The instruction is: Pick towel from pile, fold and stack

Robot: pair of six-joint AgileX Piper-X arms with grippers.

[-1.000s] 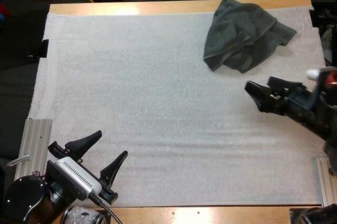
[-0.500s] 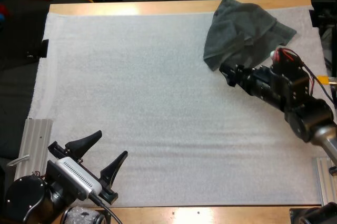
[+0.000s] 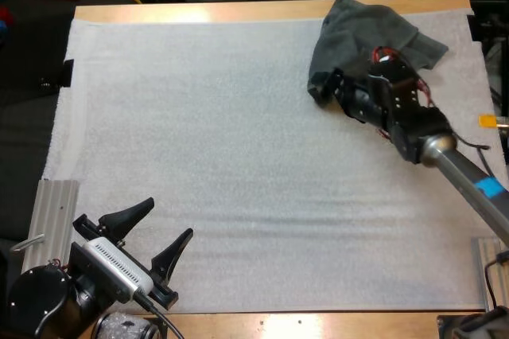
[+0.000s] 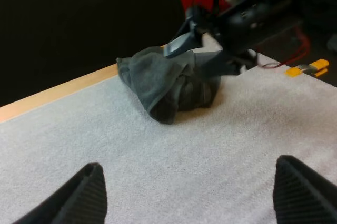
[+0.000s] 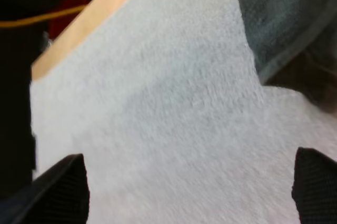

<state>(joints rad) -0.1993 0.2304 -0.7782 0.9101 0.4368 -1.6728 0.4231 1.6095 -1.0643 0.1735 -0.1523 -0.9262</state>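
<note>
Grey-green towel (image 3: 366,37) lies crumpled in the far right corner of the mat (image 3: 238,156). The right gripper (image 3: 332,91) has moved up to its near edge, fingers wide apart, holding nothing (grabbing comes next, I think). The left gripper (image 3: 167,220) sits open and empty at the near left corner.

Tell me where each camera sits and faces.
High: above the table, looking down over the mat; left gripper and right gripper show.
Left wrist: on the left arm, facing across to the crumpled towel; own open fingers show.
Right wrist: on the right arm, facing down at the towel's edge; own open fingers show.
All share the towel.
</note>
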